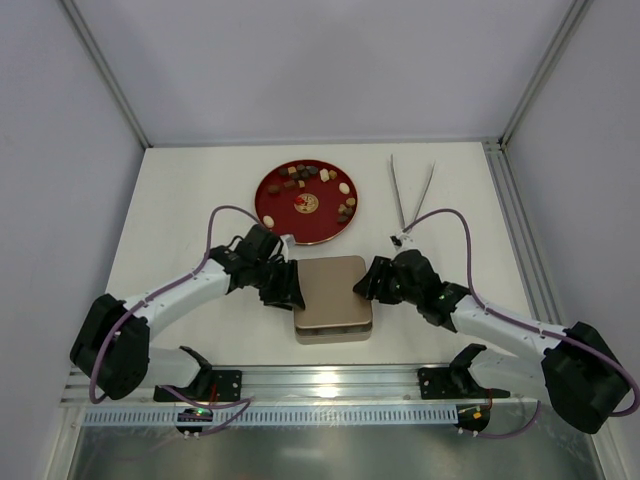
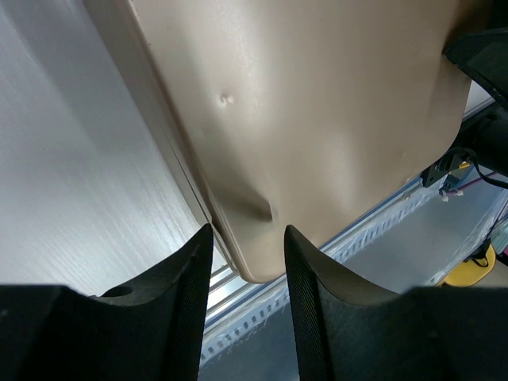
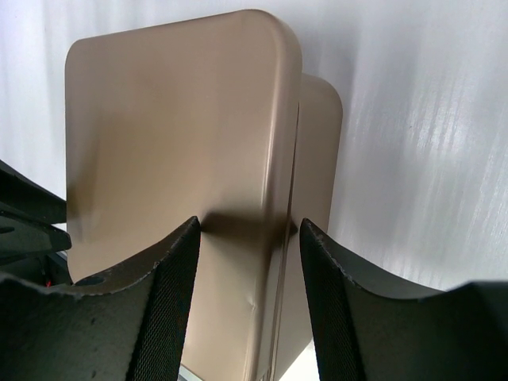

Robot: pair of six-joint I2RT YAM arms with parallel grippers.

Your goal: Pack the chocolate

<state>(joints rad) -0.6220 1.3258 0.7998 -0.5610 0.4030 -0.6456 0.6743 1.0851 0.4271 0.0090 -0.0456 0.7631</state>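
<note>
White tabletop (image 1: 200, 190), plain pale walls (image 1: 300, 60), aluminium frame posts (image 1: 105, 70), slotted metal rail (image 1: 330, 378) in front

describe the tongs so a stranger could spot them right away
Start at the round red plate of chocolates at the table's far middle. Just right of it lie the tongs: two thin metal arms joined at the near end, spreading apart farther away, the only slim silver thing there.

Tin (image 1: 333, 296) contents hidden under lid; chocolate (image 1: 318, 185) shapes too small.

I see a smooth, satin-sheen champagne-gold square metal tin (image 1: 333, 296), a glossy red round plate (image 1: 274, 200), and a matt white desk (image 1: 190, 190) with faint brushed grain.
</note>
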